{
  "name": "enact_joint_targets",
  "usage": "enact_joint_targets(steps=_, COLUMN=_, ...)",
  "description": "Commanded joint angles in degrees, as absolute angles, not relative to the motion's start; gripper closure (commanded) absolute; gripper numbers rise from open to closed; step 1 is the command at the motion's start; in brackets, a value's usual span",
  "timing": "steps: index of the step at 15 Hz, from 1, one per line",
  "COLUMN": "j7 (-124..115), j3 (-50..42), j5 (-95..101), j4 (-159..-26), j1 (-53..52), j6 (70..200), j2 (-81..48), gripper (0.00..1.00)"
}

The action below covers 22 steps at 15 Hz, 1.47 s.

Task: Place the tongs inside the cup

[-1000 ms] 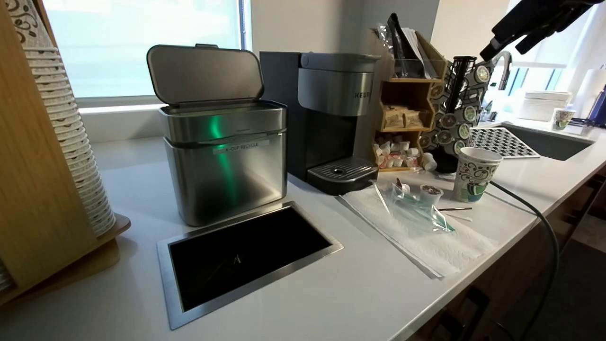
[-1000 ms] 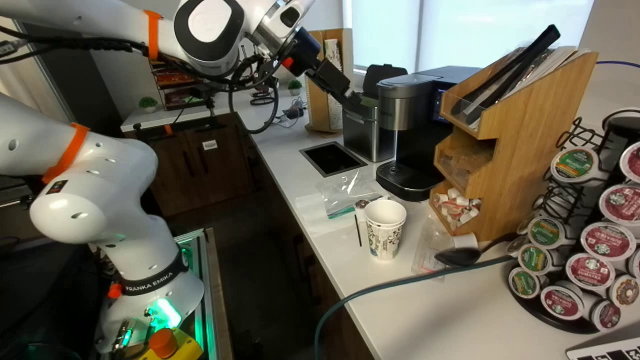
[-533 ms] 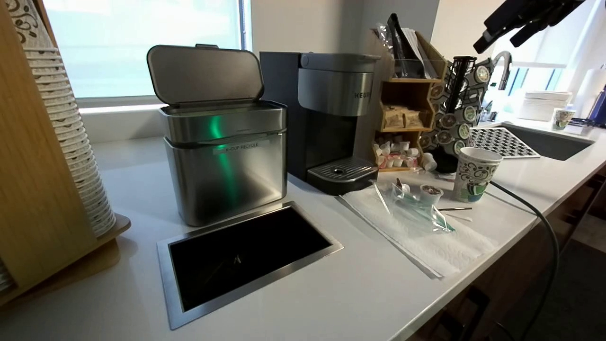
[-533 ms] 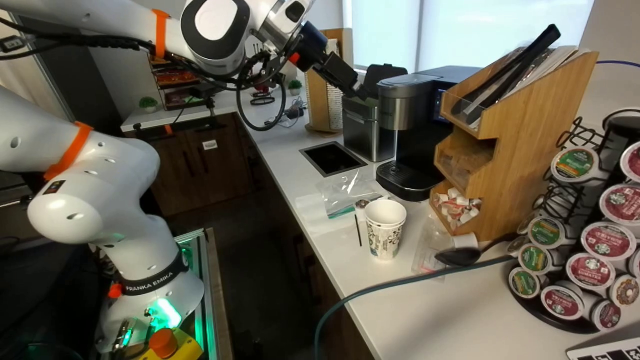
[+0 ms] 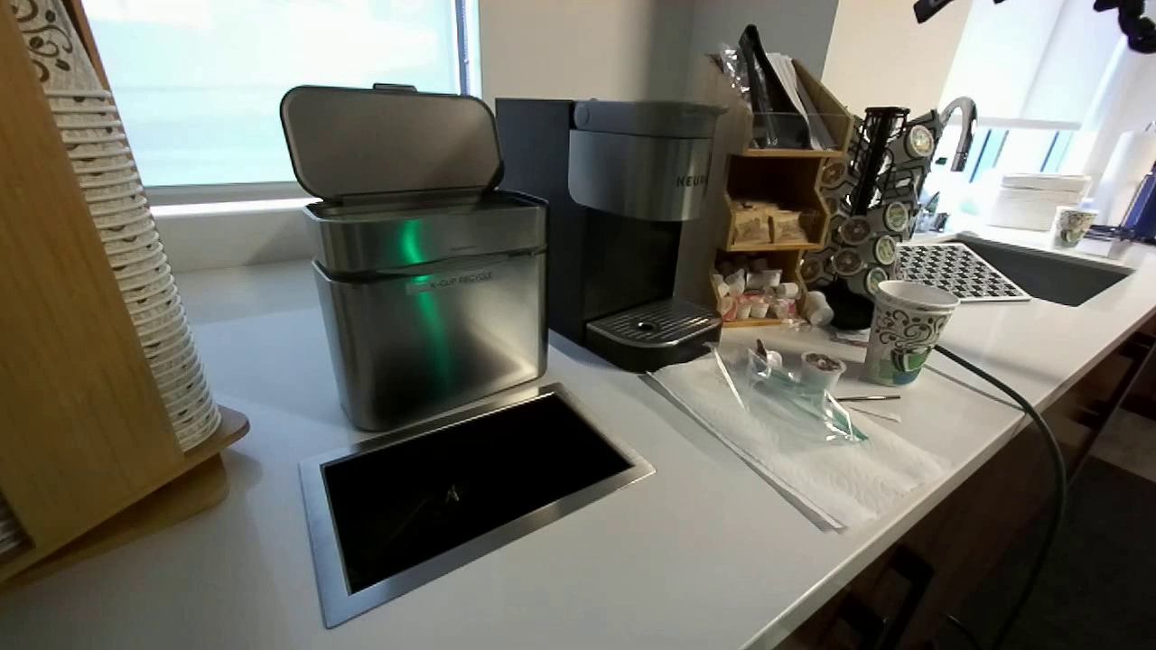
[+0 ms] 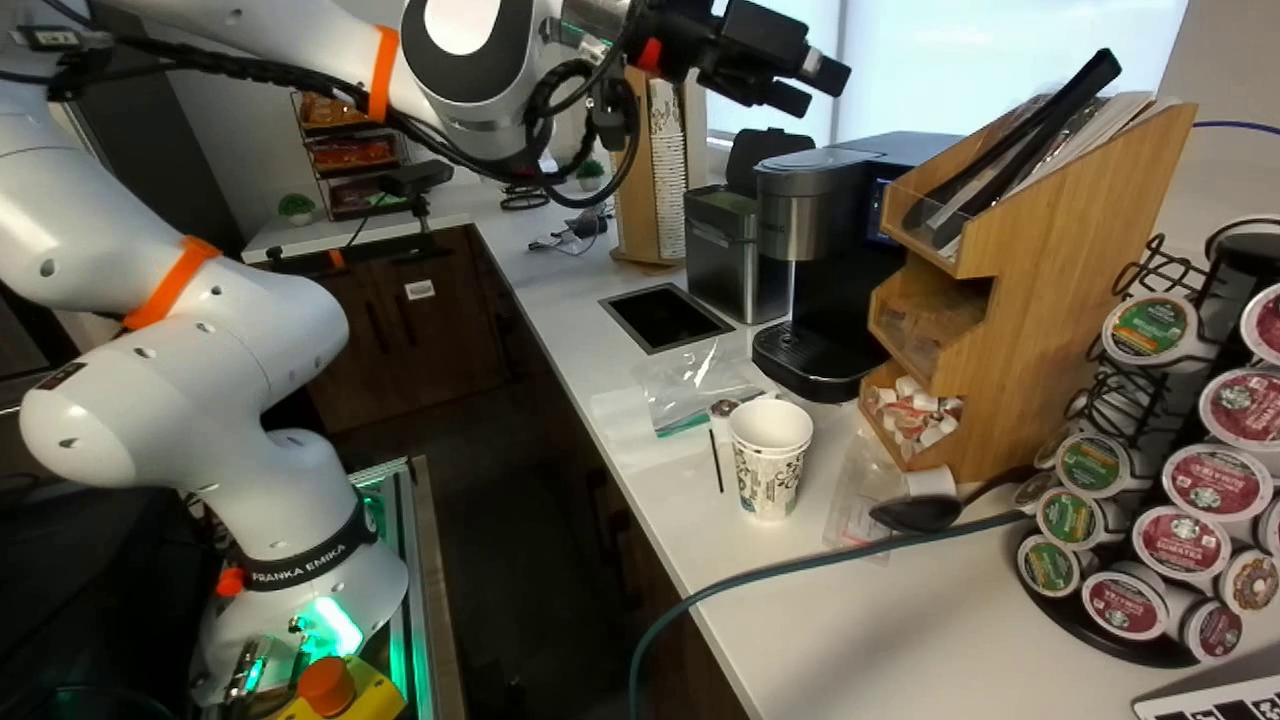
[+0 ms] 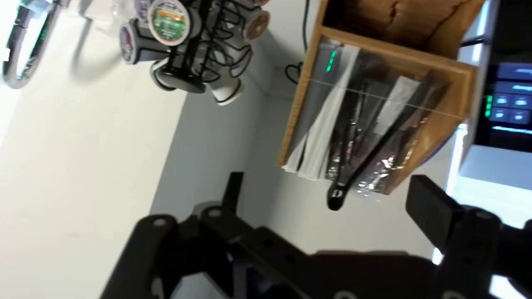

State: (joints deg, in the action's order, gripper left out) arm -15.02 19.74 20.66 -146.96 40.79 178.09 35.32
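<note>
Your black 2-finger claw (image 6: 820, 90) hangs high w/ jaws spread, & tapered white paper cup (image 6: 768, 480) stands R of clear plastic bag (image 6: 692, 388).

In an exterior view my gripper (image 6: 812, 88) is higher and further right than half a second ago: it has risen from beside the steel bin (image 6: 722, 260) to show against the window (image 6: 1000, 60) at the top of the frame, and its downward slant has flattened to nearly level. The bin's rim, partly hidden behind it before, is uncovered. The arm (image 6: 255, 320) shifts with it: the rounded white joint (image 6: 80, 425) near the left edge sits further left, the upper orange band (image 6: 384, 72) further right. In an exterior view, where both fingers showed at upper right, I now see only a fingertip (image 5: 930, 10) and a sliver at the top edge, while a black part (image 5: 1135, 25) I cannot identify appears in the upper right corner.
</note>
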Motion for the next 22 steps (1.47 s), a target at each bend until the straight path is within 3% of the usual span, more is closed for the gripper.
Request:
enact_joint_targets(steps=1, j7=-24.1, j3=30.8, j5=23.6, j4=-139.0, j1=56.4, j6=174.0, j2=31.5, gripper=0.00)
enact_joint_targets(steps=2, j7=-25.7, j3=34.4, j5=22.6, j4=-136.6, j1=60.9, j6=173.4, j2=30.4, gripper=0.00)
enact_joint_targets(steps=3, j7=-21.0, j3=28.5, j5=21.6, j4=-141.5, j1=53.9, j6=176.4, j2=32.7, gripper=0.00)
enact_joint_targets(steps=8, j7=-21.2, j3=28.9, j5=21.4, j4=-140.5, j1=54.4, j6=176.5, j2=31.7, gripper=0.00)
enact_joint_targets(steps=13, j7=-16.8, j3=16.7, j5=8.4, j4=-132.5, j1=39.9, j6=175.1, j2=20.0, gripper=0.00)
enact_joint_targets(steps=17, j7=-13.5, j3=4.9, j5=0.7, j4=-124.6, j1=25.6, j6=164.8, j2=14.7, gripper=0.00)
enact_joint_targets(steps=19, j7=-15.3, j3=8.3, j5=5.2, j4=-122.9, j1=30.8, j6=159.6, j2=15.0, gripper=0.00)
enact_joint_targets(steps=22, j7=-14.3, j3=7.6, j5=3.9, j4=-123.5, j1=29.7, j6=161.6, j2=14.9, gripper=0.00)
